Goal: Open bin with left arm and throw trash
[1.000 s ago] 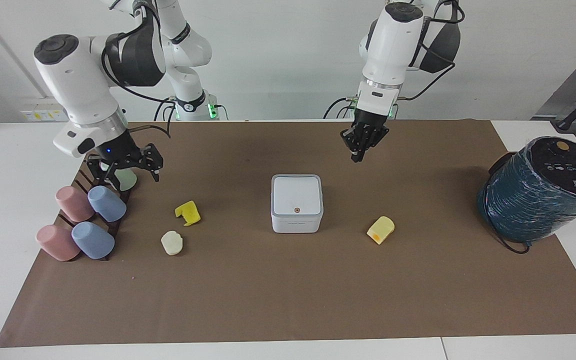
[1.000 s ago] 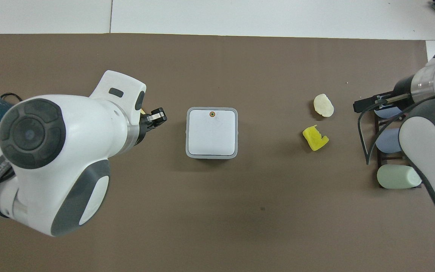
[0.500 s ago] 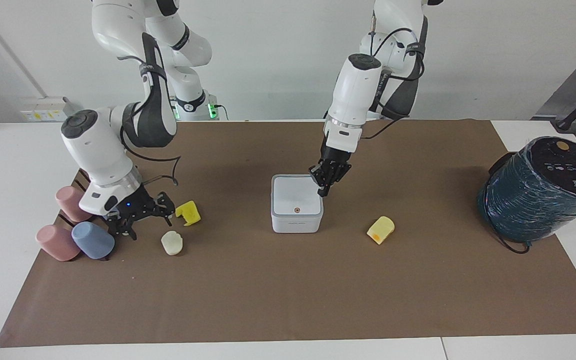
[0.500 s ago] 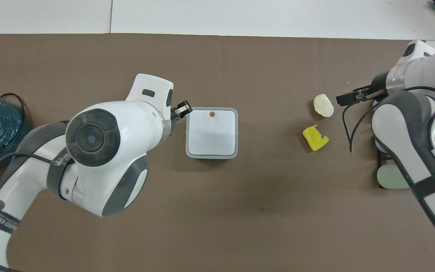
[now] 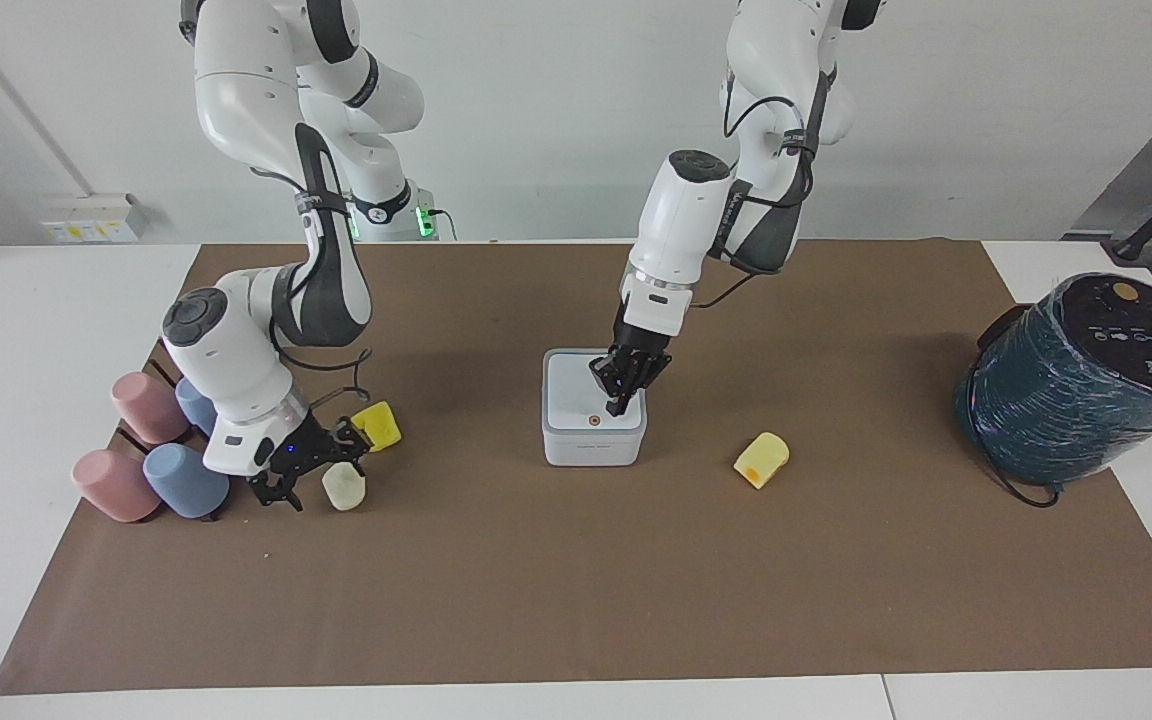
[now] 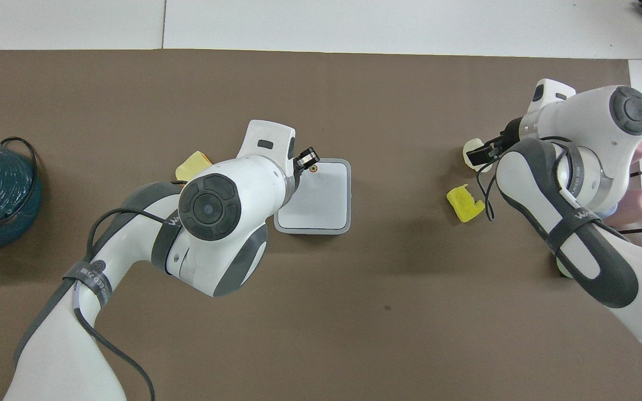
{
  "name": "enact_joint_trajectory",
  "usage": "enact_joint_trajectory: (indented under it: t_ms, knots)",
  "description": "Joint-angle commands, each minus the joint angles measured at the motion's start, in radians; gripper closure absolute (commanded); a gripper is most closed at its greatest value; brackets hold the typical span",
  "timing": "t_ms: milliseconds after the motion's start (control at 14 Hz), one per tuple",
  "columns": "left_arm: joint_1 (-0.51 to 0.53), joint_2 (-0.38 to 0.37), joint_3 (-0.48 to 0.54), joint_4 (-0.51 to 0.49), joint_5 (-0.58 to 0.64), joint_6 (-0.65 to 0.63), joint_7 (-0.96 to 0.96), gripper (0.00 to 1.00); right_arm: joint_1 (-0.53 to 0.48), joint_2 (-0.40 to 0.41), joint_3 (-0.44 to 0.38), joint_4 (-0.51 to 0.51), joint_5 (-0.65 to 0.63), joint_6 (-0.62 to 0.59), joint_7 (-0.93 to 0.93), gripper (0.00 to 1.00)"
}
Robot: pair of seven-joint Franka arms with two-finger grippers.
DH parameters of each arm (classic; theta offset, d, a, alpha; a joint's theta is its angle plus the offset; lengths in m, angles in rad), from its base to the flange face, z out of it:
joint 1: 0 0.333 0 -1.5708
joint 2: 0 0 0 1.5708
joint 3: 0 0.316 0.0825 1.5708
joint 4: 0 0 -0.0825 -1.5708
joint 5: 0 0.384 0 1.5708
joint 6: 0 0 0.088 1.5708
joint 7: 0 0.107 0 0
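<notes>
The bin (image 5: 591,445) sits mid-mat with its lid down; it also shows in the overhead view (image 6: 324,206). My left gripper (image 5: 617,403) is shut, its tips just above the lid beside the orange dot (image 6: 314,167). My right gripper (image 5: 316,468) is open and low above the mat, right beside the pale cream lump (image 5: 344,486). The bright yellow notched chunk (image 5: 378,424) lies just nearer to the robots than that lump. The yellow-orange wedge (image 5: 762,459) lies on the mat beside the bin, toward the left arm's end.
Pink and blue cups (image 5: 148,405) lie on a dark rack close beside the right gripper. The big dark-teal wrapped cylinder (image 5: 1076,385) stands at the left arm's end of the table. The brown mat (image 5: 576,600) covers the table.
My left gripper came down from beside the bin to just above its lid near the orange dot. My right gripper dropped lower and moved away from the robots, from the cups to the cream lump.
</notes>
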Motion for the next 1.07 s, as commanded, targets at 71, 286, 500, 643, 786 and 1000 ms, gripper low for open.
enact_joint_trajectory:
  t_ms: [71, 286, 500, 643, 786, 1000]
  knots:
    - [-0.045, 0.003, 0.016, -0.030, -0.013, 0.017, -0.009, 0.89, -0.003, 0.031, 0.005, -0.022, 0.034, 0.058, -0.063, 0.00]
    - [-0.048, 0.020, 0.016, -0.045, -0.013, 0.026, -0.008, 0.89, 0.012, 0.037, 0.005, -0.019, 0.034, 0.068, -0.047, 0.69]
    - [-0.044, 0.032, 0.018, -0.022, -0.011, -0.015, -0.002, 0.87, 0.015, 0.028, 0.005, -0.010, 0.034, 0.033, 0.015, 1.00]
    - [-0.028, 0.025, 0.019, 0.060, -0.010, -0.151, 0.008, 0.87, 0.015, 0.020, 0.005, 0.002, 0.032, -0.004, 0.063, 1.00]
    - [0.016, 0.016, 0.019, 0.163, -0.008, -0.338, 0.020, 0.83, 0.013, 0.006, 0.005, 0.028, 0.032, -0.041, 0.089, 1.00]
    - [0.091, -0.003, 0.016, 0.263, -0.016, -0.532, 0.106, 0.82, 0.015, -0.029, 0.006, 0.105, 0.034, -0.150, 0.240, 1.00]
